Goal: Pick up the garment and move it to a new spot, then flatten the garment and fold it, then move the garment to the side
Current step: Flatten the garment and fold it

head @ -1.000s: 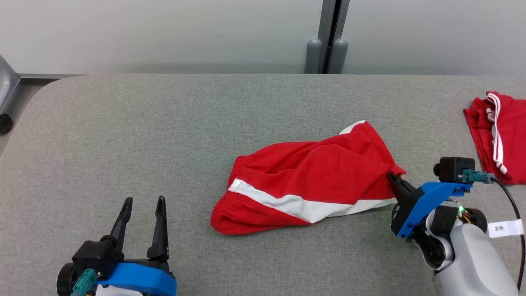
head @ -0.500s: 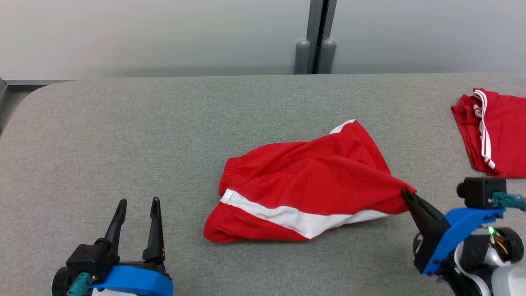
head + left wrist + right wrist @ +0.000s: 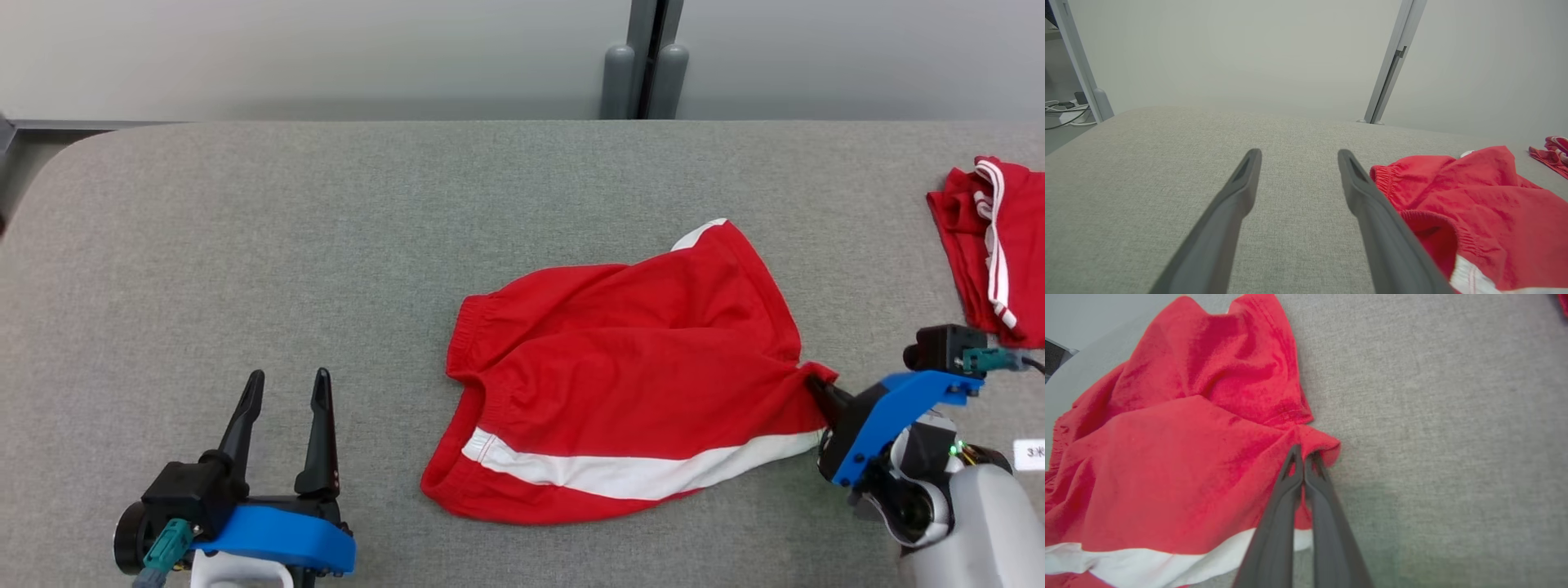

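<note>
Grey cloth-topped table before a pale, softly lit wall
The table spreads beneath and ahead of the left gripper, its far corner on the gripper's outer side rounded; straight beyond rises the plain wall, and ahead toward the inner side a grey upright post with two rounded feet splits it; far off the outer side stand a second post, bare floor and loose cables

Grey table open on left and far side — red shorts block middle, second red garment at right edge.
</note>
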